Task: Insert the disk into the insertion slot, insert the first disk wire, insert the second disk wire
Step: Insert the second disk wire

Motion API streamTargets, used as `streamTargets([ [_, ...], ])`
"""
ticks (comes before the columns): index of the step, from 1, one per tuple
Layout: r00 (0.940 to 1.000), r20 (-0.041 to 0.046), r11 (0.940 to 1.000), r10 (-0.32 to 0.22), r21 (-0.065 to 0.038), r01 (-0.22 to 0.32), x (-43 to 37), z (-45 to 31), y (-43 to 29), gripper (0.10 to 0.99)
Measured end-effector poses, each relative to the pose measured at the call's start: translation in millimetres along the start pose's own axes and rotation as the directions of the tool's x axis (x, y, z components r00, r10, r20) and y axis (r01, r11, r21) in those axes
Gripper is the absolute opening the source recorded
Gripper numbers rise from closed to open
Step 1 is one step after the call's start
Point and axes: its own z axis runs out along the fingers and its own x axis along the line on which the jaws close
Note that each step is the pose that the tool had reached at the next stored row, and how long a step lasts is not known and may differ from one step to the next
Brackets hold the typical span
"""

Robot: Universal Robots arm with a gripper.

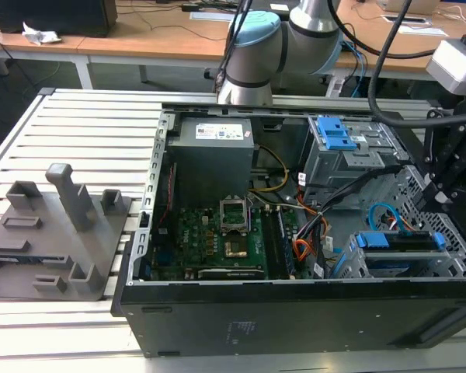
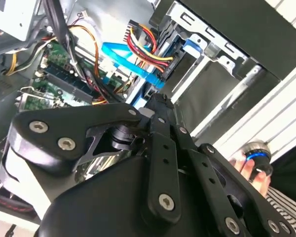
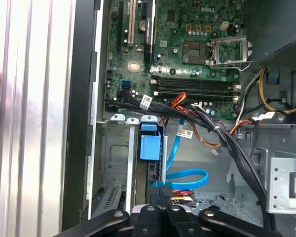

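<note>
Disk seated in the slot, framed by its blue caddy. Gripper close at the disk's rear, just over the plug of the blue wire. Jaws nearly shut; clamped on that plug or not: cannot tell. Blue wire looped just beside, running toward the same end of the disk; seated or not, unclear.

Judging from this, disk step done, wire step in hand. To do it well:

- Keep the plug square to its socket and press straight along the disk, with no twist.
- Hold the blue loop clear of the plug's path.
- Mind the black bundle nearby, an easy snag.
- Press only until flush, and ease off at any tilt.
- Beware the hand near the case edge.
</note>
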Motion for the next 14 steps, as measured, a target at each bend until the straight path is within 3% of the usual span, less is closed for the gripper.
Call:
streamTargets([
  [2, 1.0, 0.0, 1.0, 0.0, 0.0, 0.0, -0.2, 0.0, 2.3, 0.106],
  [6, 1.0, 0.0, 1.0, 0.0, 0.002, 0.0, -0.7, 0.8, 18.7, 0.106],
  [14, 1.0, -0.0001, 1.0, 0.0, 0.002, 0.0, -0.8, 0.9, 21.2, 0.106],
])
